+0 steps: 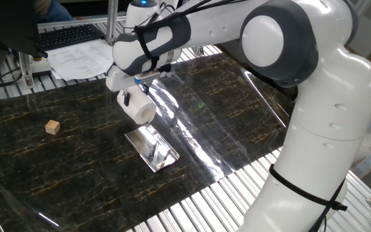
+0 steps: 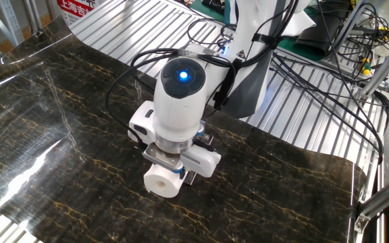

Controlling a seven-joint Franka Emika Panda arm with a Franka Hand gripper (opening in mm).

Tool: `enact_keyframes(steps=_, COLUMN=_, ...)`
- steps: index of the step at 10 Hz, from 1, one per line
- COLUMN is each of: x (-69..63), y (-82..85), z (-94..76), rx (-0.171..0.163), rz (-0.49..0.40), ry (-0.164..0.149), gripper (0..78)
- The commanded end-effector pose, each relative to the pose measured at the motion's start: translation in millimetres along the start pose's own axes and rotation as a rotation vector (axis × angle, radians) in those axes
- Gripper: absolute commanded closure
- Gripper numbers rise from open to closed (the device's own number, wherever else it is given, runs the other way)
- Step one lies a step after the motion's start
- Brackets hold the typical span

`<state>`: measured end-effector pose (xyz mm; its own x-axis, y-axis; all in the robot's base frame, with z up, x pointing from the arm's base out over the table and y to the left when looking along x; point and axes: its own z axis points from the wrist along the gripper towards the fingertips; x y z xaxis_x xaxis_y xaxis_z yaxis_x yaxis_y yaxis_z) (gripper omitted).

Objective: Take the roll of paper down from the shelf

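Observation:
The roll of paper (image 1: 139,109) is a small white cylinder with a hollow core. My gripper (image 1: 134,102) is shut on it and holds it in the air, above and a little to the left of the shelf (image 1: 151,148), a low shiny metal plate on the dark marbled table. In the other fixed view the roll (image 2: 163,183) hangs under my gripper (image 2: 169,174), its open core facing the camera, and the shelf is hidden behind my wrist.
A small tan wooden cube (image 1: 53,127) lies at the left of the table. A clear glossy plastic sheet (image 1: 192,119) covers the table right of the shelf. Papers (image 1: 76,59) and a keyboard lie beyond the far edge. Cables (image 2: 316,88) run behind the arm.

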<state>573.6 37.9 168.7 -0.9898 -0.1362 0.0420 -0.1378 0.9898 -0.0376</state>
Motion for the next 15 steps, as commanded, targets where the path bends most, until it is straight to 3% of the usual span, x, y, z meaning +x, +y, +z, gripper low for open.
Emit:
enact_keyframes(steps=1, x=-4.7, y=-3.7, z=-4.2, rx=0.003, rz=-0.031, ry=0.005, gripper=76.1)
enact_keyframes(steps=5, x=-8.5, y=-11.2, z=-5.7, rx=0.006, rz=-0.071, ry=0.004, gripper=76.1)
enact_keyframes(steps=8, x=-10.5, y=-33.2, z=-9.1, rx=-0.003, rz=-0.103, ry=0.011, gripper=76.1)
enact_keyframes(steps=12, x=19.8, y=-64.2, z=-16.6, rx=-0.002, rz=-0.103, ry=0.028, gripper=76.1)
enact_keyframes(steps=15, x=48.7, y=-68.6, z=0.0, rx=0.0, rz=-0.074, ry=0.023, gripper=76.1)
